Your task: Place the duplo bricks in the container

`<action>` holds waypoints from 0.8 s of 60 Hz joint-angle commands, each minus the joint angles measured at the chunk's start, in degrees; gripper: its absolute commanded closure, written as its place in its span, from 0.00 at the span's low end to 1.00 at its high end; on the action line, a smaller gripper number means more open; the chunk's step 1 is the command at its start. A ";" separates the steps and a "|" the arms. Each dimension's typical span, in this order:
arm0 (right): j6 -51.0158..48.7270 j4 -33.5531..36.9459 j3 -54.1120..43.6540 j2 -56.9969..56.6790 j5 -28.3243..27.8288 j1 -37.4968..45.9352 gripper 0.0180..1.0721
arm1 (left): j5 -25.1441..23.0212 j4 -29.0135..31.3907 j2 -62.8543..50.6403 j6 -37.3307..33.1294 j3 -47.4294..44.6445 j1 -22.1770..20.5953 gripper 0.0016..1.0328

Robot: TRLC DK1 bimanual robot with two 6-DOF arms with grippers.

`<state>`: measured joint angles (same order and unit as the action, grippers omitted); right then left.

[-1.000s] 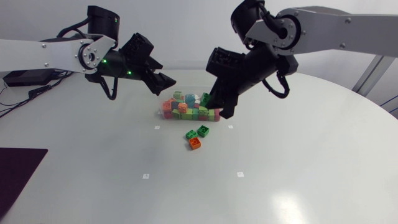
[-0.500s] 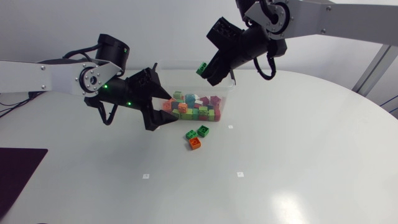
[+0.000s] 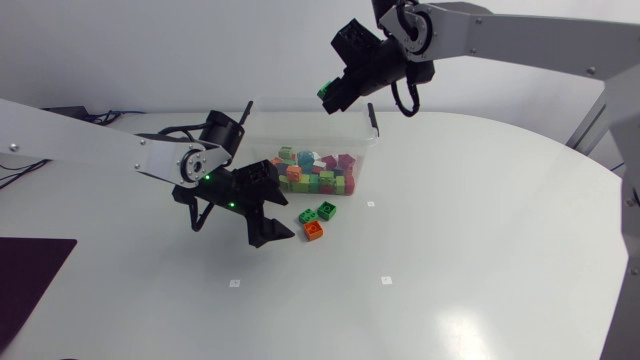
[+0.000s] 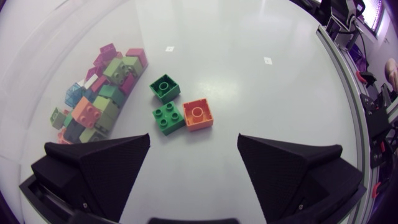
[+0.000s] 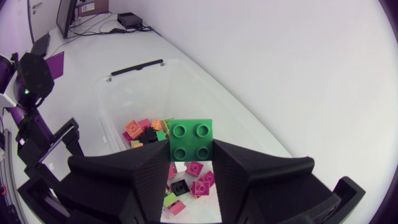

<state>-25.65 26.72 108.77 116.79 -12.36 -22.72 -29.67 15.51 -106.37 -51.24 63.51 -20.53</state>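
A clear plastic container (image 3: 300,128) at the table's back holds several coloured duplo bricks (image 3: 315,172). Just in front of it lie two green bricks (image 3: 307,216) (image 3: 326,211) and an orange brick (image 3: 314,231). My left gripper (image 3: 280,205) hangs open low beside them. In the left wrist view the green bricks (image 4: 168,117) (image 4: 165,88) and the orange brick (image 4: 198,114) lie just ahead of its spread fingers (image 4: 102,165). My right gripper (image 3: 328,96) is high above the container's far edge, shut on a green brick (image 5: 191,140); the container (image 5: 121,93) lies below it.
The container has black clips on its ends (image 3: 373,118). A dark mat (image 3: 30,275) lies at the table's front left edge. Small white marks (image 3: 385,280) dot the table.
My left gripper has dropped from beside the container's left side to just left of the loose bricks. My right gripper has risen from the container's front with the green brick and moved behind it.
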 commanded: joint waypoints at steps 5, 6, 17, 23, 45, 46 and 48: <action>2.71 -0.70 3.38 4.67 1.99 0.22 0.49 | 0.49 -3.47 -2.79 1.32 -3.48 -1.44 0.05; 2.97 -0.88 3.47 4.85 2.43 0.22 0.37 | 0.58 -3.91 -2.88 1.50 -3.74 -1.53 0.05; 3.85 -2.20 1.80 4.14 3.48 0.13 0.04 | 1.11 -11.82 -4.55 4.57 -7.43 -2.93 0.05; 4.03 -4.48 -2.25 1.42 3.66 0.22 0.04 | 1.11 -15.77 -6.13 6.51 -8.40 -3.28 0.05; 4.38 -10.28 -17.36 -9.74 4.01 0.31 0.04 | 1.02 -22.28 -11.49 12.66 -6.29 -3.72 0.05; 4.38 -10.46 -17.80 -10.09 4.01 0.31 0.04 | 1.02 -22.45 -11.49 12.84 -6.20 -3.81 0.05; 4.38 -10.99 -19.39 -10.97 4.01 0.31 0.04 | 1.02 -23.33 -11.67 13.63 -6.20 -4.07 0.05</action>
<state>-22.44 17.10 93.03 108.49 -8.71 -22.70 -28.95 -6.90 -115.44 -39.75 56.80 -23.86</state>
